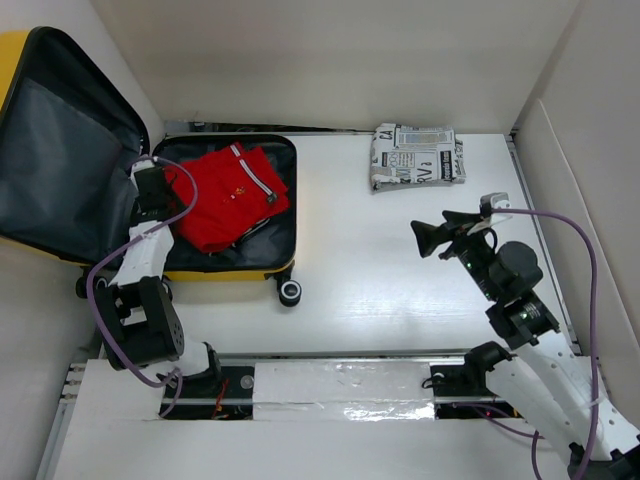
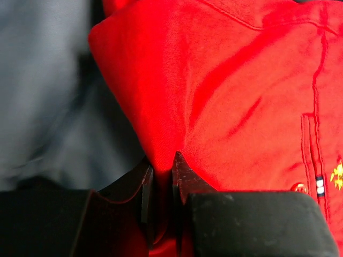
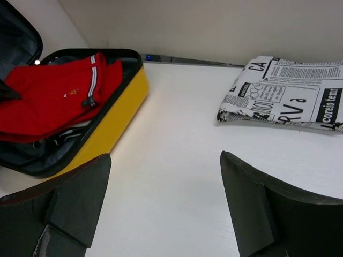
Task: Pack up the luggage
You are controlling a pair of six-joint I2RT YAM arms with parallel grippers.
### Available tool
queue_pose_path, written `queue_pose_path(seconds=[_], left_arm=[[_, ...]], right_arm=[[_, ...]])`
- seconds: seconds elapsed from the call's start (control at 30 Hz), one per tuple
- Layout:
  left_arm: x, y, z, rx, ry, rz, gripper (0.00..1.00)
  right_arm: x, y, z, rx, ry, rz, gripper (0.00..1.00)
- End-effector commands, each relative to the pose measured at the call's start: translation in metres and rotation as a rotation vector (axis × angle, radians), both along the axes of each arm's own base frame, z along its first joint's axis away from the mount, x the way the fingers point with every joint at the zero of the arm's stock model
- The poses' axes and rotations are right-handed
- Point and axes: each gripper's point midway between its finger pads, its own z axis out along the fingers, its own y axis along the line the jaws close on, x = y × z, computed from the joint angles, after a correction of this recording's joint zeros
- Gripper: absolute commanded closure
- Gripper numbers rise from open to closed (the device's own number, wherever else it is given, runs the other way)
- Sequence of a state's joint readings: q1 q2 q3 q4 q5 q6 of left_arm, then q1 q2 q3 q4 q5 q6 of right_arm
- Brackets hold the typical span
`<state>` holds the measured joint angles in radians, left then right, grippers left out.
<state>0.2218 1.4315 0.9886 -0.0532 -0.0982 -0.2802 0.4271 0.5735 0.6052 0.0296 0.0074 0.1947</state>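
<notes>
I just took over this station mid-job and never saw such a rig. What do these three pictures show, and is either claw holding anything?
Two robot arms are bolted at the near edge of a white table. One picture looks down from above; the other two come from a camera on each wrist. An open yellow suitcase lies at the left with a red shirt in it. A folded cloth printed like newspaper sits on the table, outside the suitcase. The left gripper is shut on a fold of the red shirt. The right gripper is open and holds nothing.
</notes>
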Motion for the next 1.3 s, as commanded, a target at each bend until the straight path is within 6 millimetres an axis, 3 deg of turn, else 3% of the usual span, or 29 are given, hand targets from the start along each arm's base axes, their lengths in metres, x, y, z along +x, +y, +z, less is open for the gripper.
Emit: queue_pose_path(seconds=[0.0,0.1,0.17,0.2,0.27,0.3,0.33,0.4,0.43,0.47,0.53,0.57,0.7,0.77,0.87,0.9,0.97,1.0,1.1,1.13,1.2,1.23,1.27], left_arm=[[-0.012,0.042,0.021,0.103,-0.030,0.201,0.92],[-0.011,0.043,0.017,0.090,-0.012,0.214,0.57],[-0.008,0.038,0.027,0.068,-0.054,0.201,0.49],[-0.001,0.027,0.036,0.055,-0.087,0.167,0.41],[0.005,0.013,0.066,0.051,-0.163,0.134,0.38],[0.007,0.005,0.076,0.041,-0.191,0.110,0.38],[0.008,-0.011,0.093,0.023,-0.235,0.066,0.38],[0.012,-0.035,0.119,0.014,-0.311,-0.009,0.40],[0.011,-0.051,0.135,0.015,-0.355,-0.054,0.41],[0.012,-0.085,0.145,0.005,-0.383,-0.144,0.42],[0.011,-0.124,0.170,-0.024,-0.459,-0.257,0.50],[0.008,-0.157,0.176,-0.056,-0.478,-0.337,0.52],[-0.006,-0.210,0.200,-0.180,-0.564,-0.458,0.60],[-0.019,-0.228,0.208,-0.257,-0.602,-0.513,0.64],[-0.041,-0.253,0.199,-0.401,-0.616,-0.604,0.69],[-0.045,-0.257,0.186,-0.433,-0.612,-0.613,0.69],[-0.055,-0.264,0.184,-0.492,-0.642,-0.650,0.69],[-0.057,-0.268,0.180,-0.533,-0.663,-0.663,0.71],[-0.068,-0.297,0.189,-0.571,-0.688,-0.776,0.80],[-0.071,-0.307,0.188,-0.569,-0.687,-0.800,0.84],[-0.085,-0.334,0.196,-0.578,-0.694,-0.879,1.00],[-0.088,-0.341,0.194,-0.574,-0.693,-0.900,1.00],[-0.093,-0.347,0.192,-0.579,-0.692,-0.920,1.00]], right_arm=[[0.003,0.001,0.007,0.005,-0.026,-0.006,0.12],[0.004,0.002,0.004,0.002,-0.020,-0.006,0.12],[0.006,0.002,0.004,0.003,-0.022,-0.006,0.14],[0.008,0.004,0.000,0.000,-0.012,-0.003,0.19],[0.011,0.007,-0.003,-0.005,-0.004,0.008,0.34],[0.014,0.009,-0.008,-0.012,0.011,0.008,0.45],[0.016,0.010,-0.010,-0.016,0.020,0.008,0.63],[0.020,0.010,-0.013,-0.022,0.030,-0.003,0.83],[0.024,0.011,-0.018,-0.030,0.048,-0.007,0.93],[0.028,0.009,-0.020,-0.034,0.057,-0.024,0.95],[0.039,0.011,-0.030,-0.052,0.099,-0.039,0.96],[0.044,0.009,-0.033,-0.053,0.115,-0.064,0.96],[0.070,0.011,-0.049,-0.101,0.222,-0.123,0.78],[0.088,0.015,-0.053,-0.112,0.234,-0.139,0.67],[0.118,0.015,-0.062,-0.166,0.240,-0.171,0.50],[0.142,0.021,-0.076,-0.203,0.286,-0.179,0.49],[0.165,0.021,-0.101,-0.277,0.379,-0.179,0.49],[0.196,0.026,-0.111,-0.294,0.415,-0.177,0.49],[0.225,0.032,-0.141,-0.356,0.507,-0.143,0.50],[0.248,0.040,-0.147,-0.362,0.513,-0.140,0.50],[0.261,0.046,-0.161,-0.395,0.569,-0.122,0.49],[0.282,0.053,-0.164,-0.400,0.571,-0.124,0.48],[0.283,0.051,-0.174,-0.423,0.613,-0.129,0.47]])
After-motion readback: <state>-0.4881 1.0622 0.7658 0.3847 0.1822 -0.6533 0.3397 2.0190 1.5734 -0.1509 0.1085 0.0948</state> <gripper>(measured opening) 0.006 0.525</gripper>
